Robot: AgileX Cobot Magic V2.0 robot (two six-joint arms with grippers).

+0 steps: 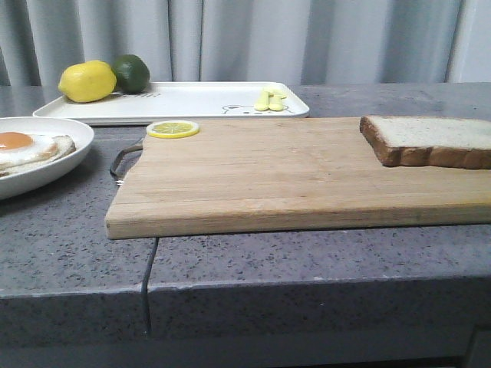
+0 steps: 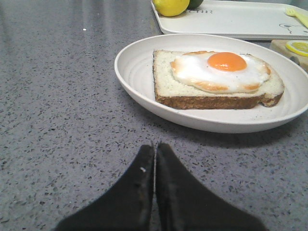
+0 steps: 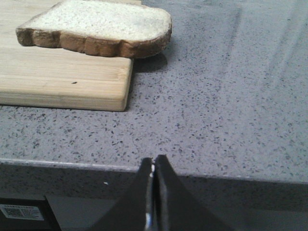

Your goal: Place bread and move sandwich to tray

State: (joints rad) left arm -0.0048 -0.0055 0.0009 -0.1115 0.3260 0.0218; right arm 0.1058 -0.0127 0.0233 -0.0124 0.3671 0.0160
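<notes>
**Bread on the board, egg sandwich in the bowl, both grippers clenched and empty**

A wooden cutting board [image 1: 307, 172] lies across the middle of the grey speckled countertop [image 1: 253, 257], with a metal handle [image 1: 123, 157] at its left end. The loose slice of bread [image 1: 430, 140], white with a dark brown crust, rests flat at the board's far right; in the right wrist view its crust end hangs slightly over the board's edge. A lemon slice [image 1: 173, 129] sits at the board's far left corner.

The sandwich [image 2: 216, 77], a fried egg with an orange yolk lying on a slice of bread, sits in a round shallow white bowl [image 2: 139, 72] on the countertop, left of the board and apart from it. Only part of the bowl shows at the left edge of the front view.

The white rectangular tray [image 1: 199, 103] lies behind the bowl and board, along the far side. At its far left end are a whole lemon [image 1: 87, 81] and a lime [image 1: 132, 72], touching each other; a small yellow item [image 1: 270, 100] lies near its right end, too small to identify.

The left gripper [image 2: 155, 147] has its black fingers pressed together with nothing between them, above bare countertop just near of the bowl. The right gripper [image 3: 153, 161] is likewise clenched on nothing, at the countertop's near edge, right of the board's corner and well short of the bread.
</notes>
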